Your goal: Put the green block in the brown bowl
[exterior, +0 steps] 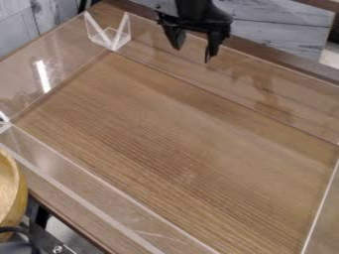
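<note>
My gripper (pixel 191 46) hangs at the top middle of the view, above the far edge of the wooden table, black fingers apart and open with nothing between them. A curved piece of the brown bowl (pixel 10 189), light tan wood, shows at the bottom left edge, outside the clear wall. The green block is not in view.
A clear plastic wall (pixel 79 184) rings the wooden tabletop (pixel 185 139) on all sides. A small clear bracket (pixel 107 32) stands at the far left corner. Black cables (pixel 27 236) lie below the table at bottom left.
</note>
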You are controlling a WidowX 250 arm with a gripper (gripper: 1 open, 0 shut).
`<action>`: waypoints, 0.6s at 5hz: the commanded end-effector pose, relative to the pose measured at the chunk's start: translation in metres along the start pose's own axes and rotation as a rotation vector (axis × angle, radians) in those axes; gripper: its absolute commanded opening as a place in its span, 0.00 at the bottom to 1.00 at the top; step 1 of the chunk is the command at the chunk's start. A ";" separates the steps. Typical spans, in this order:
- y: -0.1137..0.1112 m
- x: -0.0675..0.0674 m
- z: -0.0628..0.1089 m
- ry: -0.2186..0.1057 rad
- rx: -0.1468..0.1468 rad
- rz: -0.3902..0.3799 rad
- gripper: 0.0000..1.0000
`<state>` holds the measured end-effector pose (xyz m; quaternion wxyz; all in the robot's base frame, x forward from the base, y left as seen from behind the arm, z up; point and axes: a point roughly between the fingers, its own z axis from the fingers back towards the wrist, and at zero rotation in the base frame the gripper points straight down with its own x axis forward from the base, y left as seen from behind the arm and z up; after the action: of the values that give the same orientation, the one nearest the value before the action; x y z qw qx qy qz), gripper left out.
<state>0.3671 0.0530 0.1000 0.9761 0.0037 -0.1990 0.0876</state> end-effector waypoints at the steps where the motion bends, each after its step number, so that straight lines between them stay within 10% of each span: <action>1: 0.004 0.015 0.022 -0.101 0.002 0.019 1.00; 3: 0.004 0.014 0.019 -0.130 0.006 0.051 1.00</action>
<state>0.3670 0.0555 0.0918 0.9694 0.0027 -0.2177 0.1135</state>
